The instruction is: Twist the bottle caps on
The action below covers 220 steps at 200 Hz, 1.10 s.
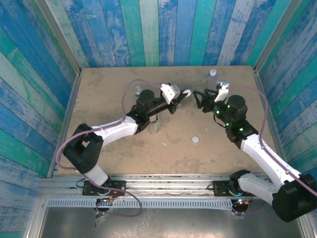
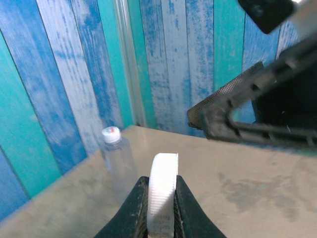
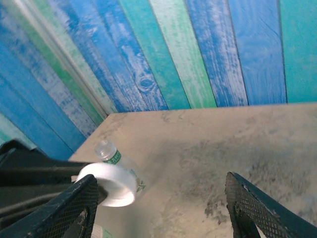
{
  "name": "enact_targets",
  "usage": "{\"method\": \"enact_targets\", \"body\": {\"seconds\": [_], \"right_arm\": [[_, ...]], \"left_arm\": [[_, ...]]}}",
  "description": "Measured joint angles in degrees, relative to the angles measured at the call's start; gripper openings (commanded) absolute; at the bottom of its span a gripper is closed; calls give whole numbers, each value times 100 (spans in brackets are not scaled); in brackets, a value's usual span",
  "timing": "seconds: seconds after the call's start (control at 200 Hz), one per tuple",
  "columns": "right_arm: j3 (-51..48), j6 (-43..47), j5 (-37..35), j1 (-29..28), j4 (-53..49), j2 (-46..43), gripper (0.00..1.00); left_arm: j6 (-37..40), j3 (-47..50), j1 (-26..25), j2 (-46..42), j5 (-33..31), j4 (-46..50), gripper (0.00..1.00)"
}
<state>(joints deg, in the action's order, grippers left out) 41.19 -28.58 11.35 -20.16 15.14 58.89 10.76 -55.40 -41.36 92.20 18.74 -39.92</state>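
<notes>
My left gripper point(image 1: 186, 92) is shut on a white bottle cap point(image 2: 162, 191), held on edge between its black fingers above the table. The same cap point(image 3: 110, 184) hangs just inside the left finger of my right gripper point(image 3: 163, 210), whose jaws stand wide apart around empty air. My right gripper point(image 1: 202, 95) faces the left one, tip to tip. A clear bottle with a green label point(image 3: 115, 159) stands open-necked behind the cap. Another bottle point(image 2: 117, 159) carries a white cap at the back of the table point(image 1: 213, 75). A loose cap point(image 1: 196, 140) lies on the table.
A small bottle point(image 1: 156, 128) stands beside the left forearm, and another bottle point(image 1: 137, 90) shows behind the left wrist. Blue and green plank walls point(image 1: 163, 29) close in the tan table point(image 1: 114, 148) at the back and sides.
</notes>
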Motion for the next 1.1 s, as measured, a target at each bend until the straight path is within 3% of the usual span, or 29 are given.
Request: {"method": "enact_targets", "body": {"seconds": [0.255,0.531,0.646,0.816,1.102], "right_arm": [[15,-1980,1366,802,-358,-24,67],[39,-3077,2551,979,-142,203,50],[144,-3241,3003,988,-72,553,48],[197,-3486,3501,1003,317,925,35],[199,-3755,3858,1019,710,1220,36]], "left_arm": [[2883,378,-522,31,-1097,-651,4],[5270,745,-920,466,-2188,-1716,3],[5932,756,-1032,562,-2446,-2094,2],[6688,756,-1126,763,-2693,-2496,2],[7250,769,-1143,857,-2835,-2750,2]]}}
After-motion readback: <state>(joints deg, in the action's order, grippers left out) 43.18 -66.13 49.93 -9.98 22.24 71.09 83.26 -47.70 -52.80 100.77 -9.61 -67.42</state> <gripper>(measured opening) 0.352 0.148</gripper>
